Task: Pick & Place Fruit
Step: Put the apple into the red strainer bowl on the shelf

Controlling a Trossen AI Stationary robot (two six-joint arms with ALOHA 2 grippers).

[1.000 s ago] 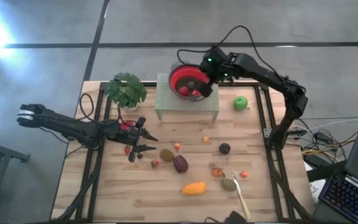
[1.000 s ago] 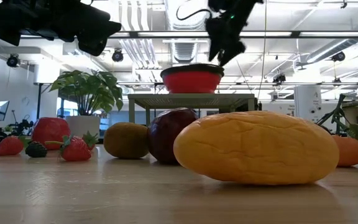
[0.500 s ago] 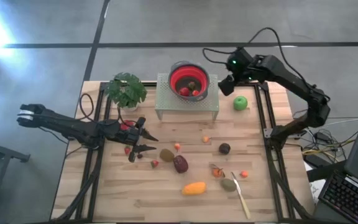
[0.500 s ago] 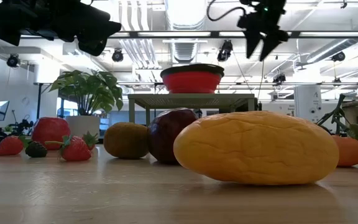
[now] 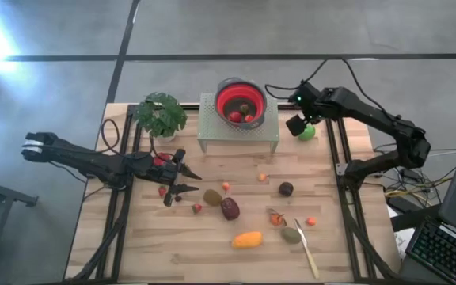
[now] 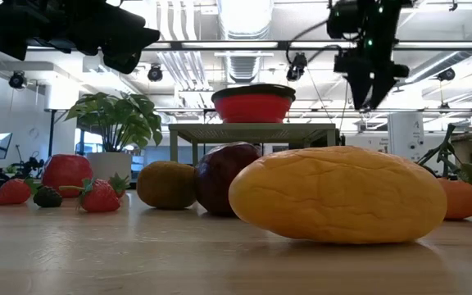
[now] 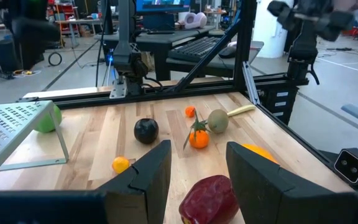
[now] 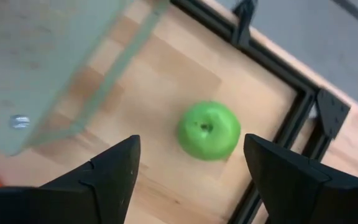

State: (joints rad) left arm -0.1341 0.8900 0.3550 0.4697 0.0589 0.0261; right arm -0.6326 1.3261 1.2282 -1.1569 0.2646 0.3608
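A green apple (image 5: 308, 132) (image 8: 208, 130) rests on the wooden table at the far right, beside the mesh stand (image 5: 238, 127). My right gripper (image 5: 298, 125) (image 8: 190, 168) hangs above it, pointing steeply down, open, with one finger on either side of the apple and clear of it. On the stand sits a red bowl (image 5: 240, 100) holding a few fruit pieces. More fruit lies mid-table: a maroon oval (image 5: 229, 208), a brown one (image 5: 212, 196), an orange oval (image 5: 247, 239) and a dark one (image 5: 286, 188). My left gripper (image 5: 182, 182) (image 7: 194, 177) waits level and open at the left.
A potted plant (image 5: 160, 115) stands at the far left, next to the stand. A pale utensil (image 5: 307, 252) lies near the front right by a green-brown fruit (image 5: 290, 234). Black frame rails (image 5: 332, 150) run along the table's right and left sides. Small berries (image 5: 197, 208) are scattered mid-table.
My right gripper has left the space over the red bowl, swung toward the table's right edge and come down, rolling as it went. It now hangs over the green apple. The fruit has not moved.
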